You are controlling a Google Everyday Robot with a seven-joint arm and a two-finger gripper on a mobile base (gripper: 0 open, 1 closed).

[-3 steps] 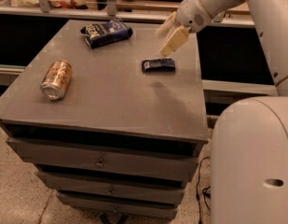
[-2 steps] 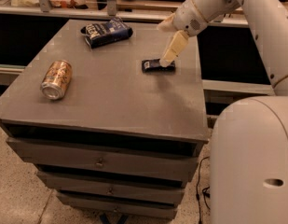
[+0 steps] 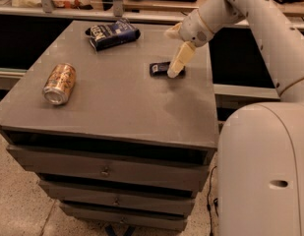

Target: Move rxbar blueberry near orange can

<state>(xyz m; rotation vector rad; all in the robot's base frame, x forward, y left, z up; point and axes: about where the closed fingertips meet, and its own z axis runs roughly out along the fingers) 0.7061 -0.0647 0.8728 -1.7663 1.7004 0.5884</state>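
Observation:
The rxbar blueberry (image 3: pixel 159 69), a small flat dark navy wrapper, lies on the grey cabinet top (image 3: pixel 117 107) right of the middle. The orange can (image 3: pixel 59 83) lies on its side near the left edge, silver end toward the front. My gripper (image 3: pixel 172 53) comes in from the upper right and is open. One pale finger (image 3: pixel 178 60) points down over the bar's right end and hides it. The other finger (image 3: pixel 171 32) sits higher and farther back. I cannot tell whether the lower finger touches the bar.
A larger puffy dark blue bag with white lettering (image 3: pixel 112 33) lies at the back of the top. My white arm (image 3: pixel 259 28) and base (image 3: pixel 264 171) fill the right side. Drawers (image 3: pixel 107 171) sit below the front edge.
The gripper has dropped lower and moved left over the bar's right end, and its fingers have spread apart. The bar, can and bag have not moved.

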